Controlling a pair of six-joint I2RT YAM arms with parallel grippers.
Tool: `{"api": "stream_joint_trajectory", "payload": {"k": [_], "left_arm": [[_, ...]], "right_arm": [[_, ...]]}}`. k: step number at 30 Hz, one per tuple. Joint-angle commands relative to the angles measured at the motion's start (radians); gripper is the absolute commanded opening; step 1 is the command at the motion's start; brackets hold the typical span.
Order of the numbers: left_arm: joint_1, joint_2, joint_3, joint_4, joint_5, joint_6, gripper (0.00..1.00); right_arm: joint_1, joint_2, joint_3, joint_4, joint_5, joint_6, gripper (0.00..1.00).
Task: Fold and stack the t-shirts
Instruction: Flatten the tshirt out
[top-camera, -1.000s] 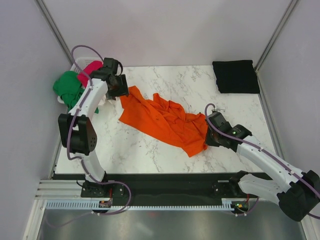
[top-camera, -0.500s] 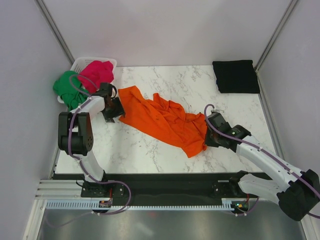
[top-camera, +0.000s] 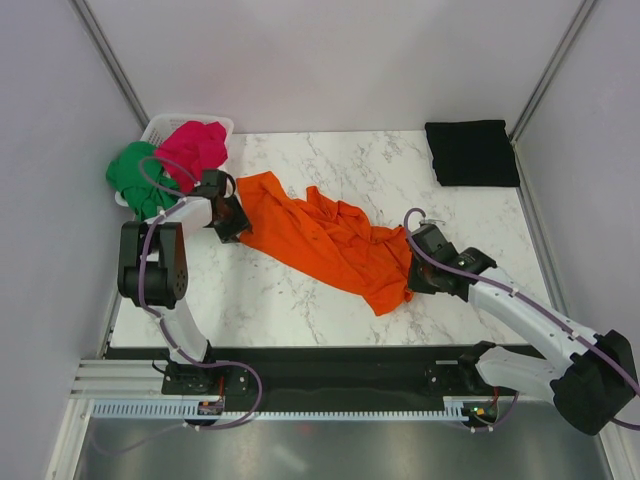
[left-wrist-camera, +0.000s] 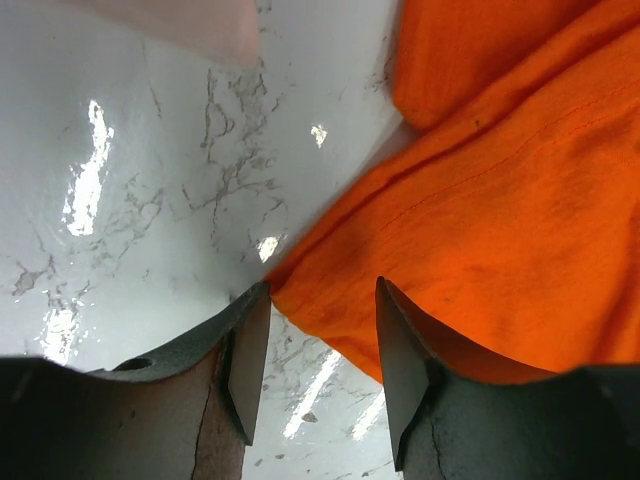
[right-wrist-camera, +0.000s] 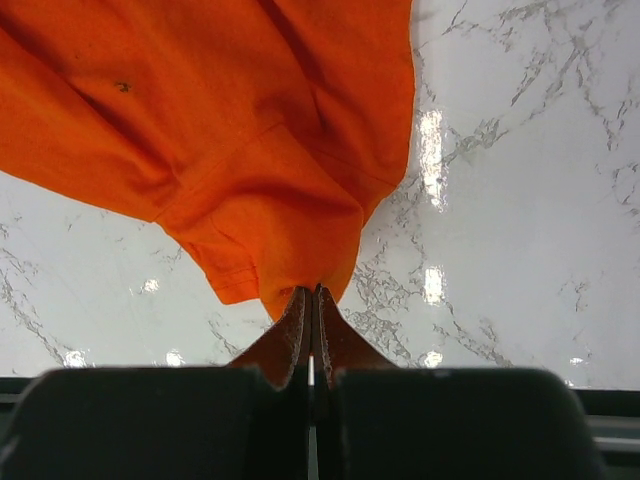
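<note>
While the orange shirt (top-camera: 330, 240) lies crumpled in a long diagonal band across the middle of the table (top-camera: 330, 160), running from upper left to lower right in the top view, each arm sits at one end of it. At the upper-left end the left gripper (left-wrist-camera: 320, 300) is low over the marble with its jaws apart. In the left wrist view a pointed corner of the orange cloth lies in the gap between the two fingers, its tip close against the left-hand one, with bare marble showing beside it. The jaws are not pressed onto the cloth. At the lower-right end the right gripper (right-wrist-camera: 312, 295) is clamped tight, its fingers pinched together on a fold at the shirt's edge. In the right wrist view the cloth fans out from the fingertips, with a hemmed flap just to their left and glossy marble to the right. Whether that pinched edge is lifted off the table I cannot tell. A black shirt (top-camera: 471, 152) lies folded flat in the far right corner, well apart from the orange one. At the far left corner stands a white basket (top-camera: 160, 127), with a magenta shirt (top-camera: 195, 145) heaped in it and a green shirt (top-camera: 132, 175) spilling over its near side, beside the table's left edge. The left arm is folded back near the basket, close to the green shirt.
</note>
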Motion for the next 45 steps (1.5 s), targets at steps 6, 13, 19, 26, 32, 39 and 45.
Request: {"api": "stream_joint_trajectory", "payload": {"k": [6, 13, 19, 26, 32, 39, 45], "left_arm": [[0.006, -0.033, -0.023, -0.001, -0.005, -0.053, 0.53], [0.006, -0.05, -0.042, -0.006, -0.036, -0.043, 0.5], [0.006, 0.016, -0.022, 0.008, -0.007, -0.056, 0.2], [0.003, -0.078, -0.008, -0.001, 0.062, -0.045, 0.02], [0.003, -0.389, 0.061, -0.136, 0.053, -0.062, 0.02], [0.003, -0.63, 0.308, -0.302, 0.047, -0.068, 0.02], [0.003, -0.728, 0.569, -0.34, 0.133, -0.065, 0.02]], "right_arm": [[-0.002, 0.012, 0.015, 0.024, 0.015, -0.006, 0.0], [-0.001, 0.023, 0.019, 0.027, 0.015, -0.003, 0.0], [-0.001, 0.029, 0.027, 0.028, 0.018, -0.003, 0.0], [-0.001, 0.02, 0.087, 0.004, 0.041, -0.021, 0.0], [-0.007, 0.0, 0.303, -0.102, 0.119, -0.069, 0.0], [-0.013, -0.009, 0.651, -0.196, 0.214, -0.115, 0.0], [-0.013, -0.13, 0.9, -0.199, 0.394, -0.124, 0.0]]}}
